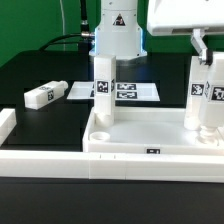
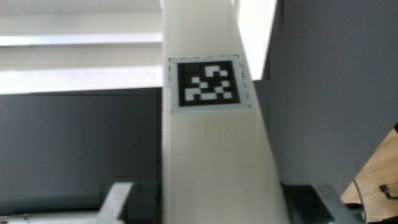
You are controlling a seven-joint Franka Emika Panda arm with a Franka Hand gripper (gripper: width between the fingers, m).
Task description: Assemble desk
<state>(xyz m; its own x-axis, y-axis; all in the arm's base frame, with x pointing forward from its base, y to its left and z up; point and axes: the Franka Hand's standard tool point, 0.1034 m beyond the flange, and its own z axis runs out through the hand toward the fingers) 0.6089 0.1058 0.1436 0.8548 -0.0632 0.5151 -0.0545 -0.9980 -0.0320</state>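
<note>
Exterior view, then wrist view: the gripper (image 1: 205,52) pinches an upright held leg (image 1: 205,98) at a corner of the desk tabletop (image 1: 150,145).

Exterior view: the jaws are closed on the top of the held leg, whose lower end meets the tabletop's corner socket on the exterior view's right; whether it is fully seated I cannot tell. A second standing leg (image 1: 104,88) is upright at the corner on the exterior view's left. A loose leg (image 1: 44,95) lies flat on the black table (image 1: 40,60), well apart from the tray, and the marker board (image 1: 135,91) lies behind the tabletop. A white border bar (image 1: 45,163) runs along the front. Wrist view: the held leg (image 2: 210,140) fills the middle, its square tag (image 2: 208,82) facing the camera, with grey fingers (image 2: 125,202) pressed against its two sides.
</note>
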